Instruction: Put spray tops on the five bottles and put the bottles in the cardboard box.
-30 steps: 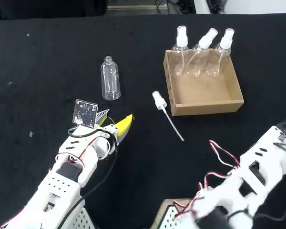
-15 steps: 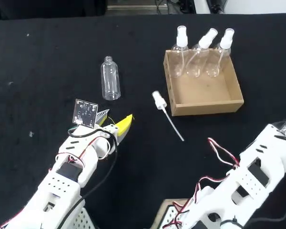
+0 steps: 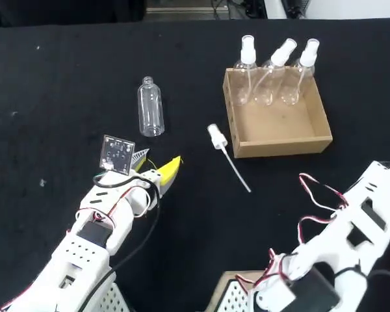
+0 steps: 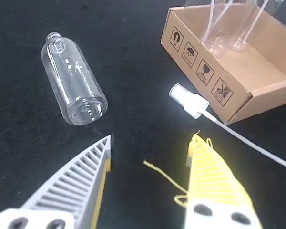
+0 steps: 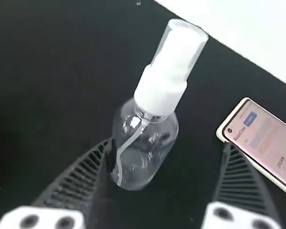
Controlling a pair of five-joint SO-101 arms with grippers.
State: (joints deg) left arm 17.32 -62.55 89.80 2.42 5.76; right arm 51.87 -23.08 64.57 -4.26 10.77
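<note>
An uncapped clear bottle [image 3: 150,107] lies on the black table, also ahead of my left gripper [image 4: 151,138] as the bottle [image 4: 74,81]. A loose white spray top [image 3: 218,138] with its long tube lies beside the cardboard box [image 3: 279,146]; the spray top [image 4: 188,101] and the box [image 4: 200,71] lie just beyond my fingertips. Three capped bottles [image 3: 268,84] lean in the box's far end. My left gripper [image 3: 157,170] is open and holds nothing. My right gripper [image 5: 167,145] is open, and a capped bottle [image 5: 148,138] lies between and just beyond its fingers, untouched.
A phone [image 5: 262,138] lies near the capped bottle, by the table's edge. The right arm [image 3: 351,240] stretches toward the lower right edge of the table. Open black table lies between the left arm and the box.
The right arm has swung further right and slightly up in the high view. The left arm and the objects on the table have not moved.
</note>
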